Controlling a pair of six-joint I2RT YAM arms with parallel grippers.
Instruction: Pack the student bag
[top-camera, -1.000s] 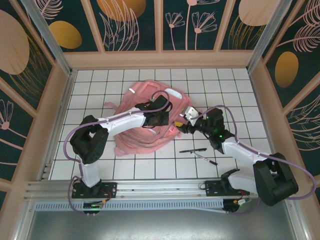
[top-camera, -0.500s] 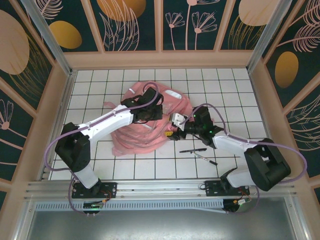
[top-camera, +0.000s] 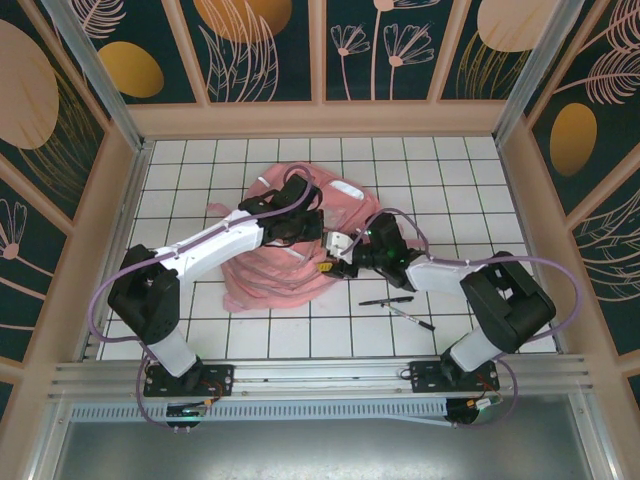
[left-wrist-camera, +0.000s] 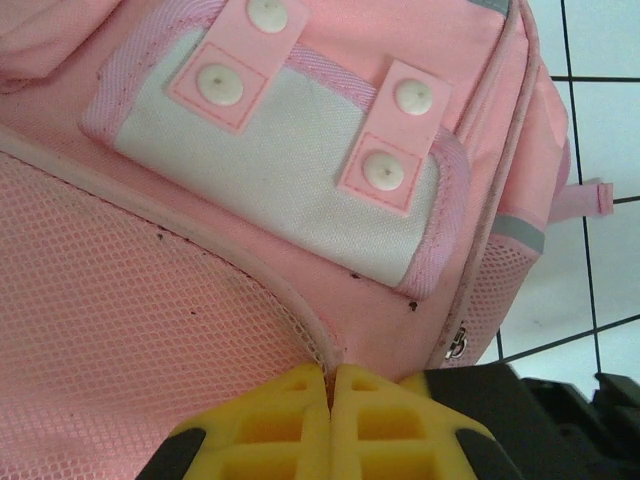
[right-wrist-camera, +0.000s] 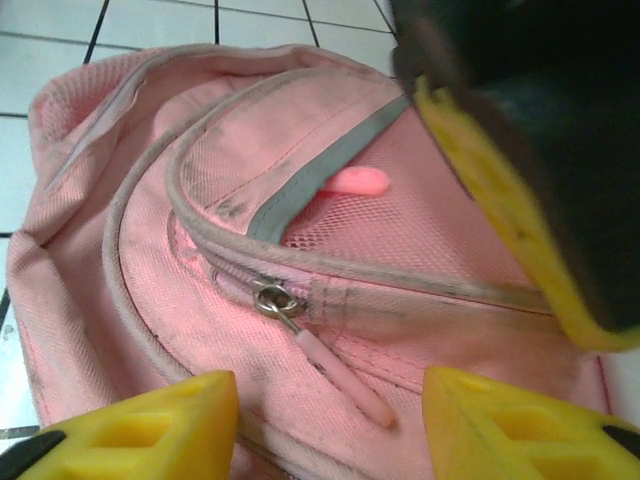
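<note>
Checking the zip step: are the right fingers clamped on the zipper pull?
No, the zipper pull lies untouched in the gap between the right fingers.

The student bag (left-wrist-camera: 360, 30) is pink: pink mesh (left-wrist-camera: 130, 330) left of the yellow left fingers (left-wrist-camera: 265, 430), a white panel (left-wrist-camera: 290, 180) above them. Between the yellow right fingers (right-wrist-camera: 140, 425) lies a pink zipper pull (right-wrist-camera: 345, 385), beyond it a grey strip (right-wrist-camera: 320, 175).
</note>
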